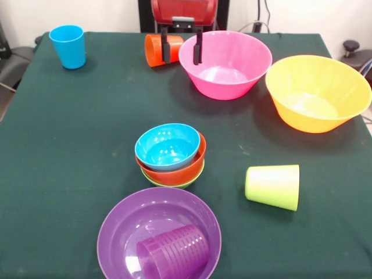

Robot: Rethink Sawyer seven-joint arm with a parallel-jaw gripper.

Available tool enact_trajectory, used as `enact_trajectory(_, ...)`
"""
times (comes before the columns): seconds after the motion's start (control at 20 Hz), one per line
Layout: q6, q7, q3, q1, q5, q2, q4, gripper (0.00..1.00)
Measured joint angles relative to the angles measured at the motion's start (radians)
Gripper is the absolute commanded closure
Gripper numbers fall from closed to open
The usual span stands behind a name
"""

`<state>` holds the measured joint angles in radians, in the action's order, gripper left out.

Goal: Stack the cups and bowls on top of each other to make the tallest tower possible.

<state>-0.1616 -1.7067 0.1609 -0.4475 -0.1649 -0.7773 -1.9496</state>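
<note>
My gripper (182, 47) hangs at the far side of the table, open, with nothing between its fingers. Its left finger is in front of the orange cup (155, 49), which lies on its side; its right finger is in front of the large pink bowl's (226, 64) left rim. The tower (171, 157) stands mid-table as a nest of small bowls: green at the bottom, orange, blue on top. A blue cup (68, 46) stands upright at the far left. The lime green cup (273, 186) lies on its side at the right. A purple cup (174, 251) lies inside the wide purple bowl (125, 224) at the front.
The large yellow bowl (317, 93) stands at the right, close beside the pink one. The green table cloth (70, 151) runs to the table edges at left and right.
</note>
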Motion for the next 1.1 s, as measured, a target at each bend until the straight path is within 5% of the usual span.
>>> enact_trajectory(1.1,0.139,0.000,-0.002,0.038,-0.002,0.043,-0.070,0.00)
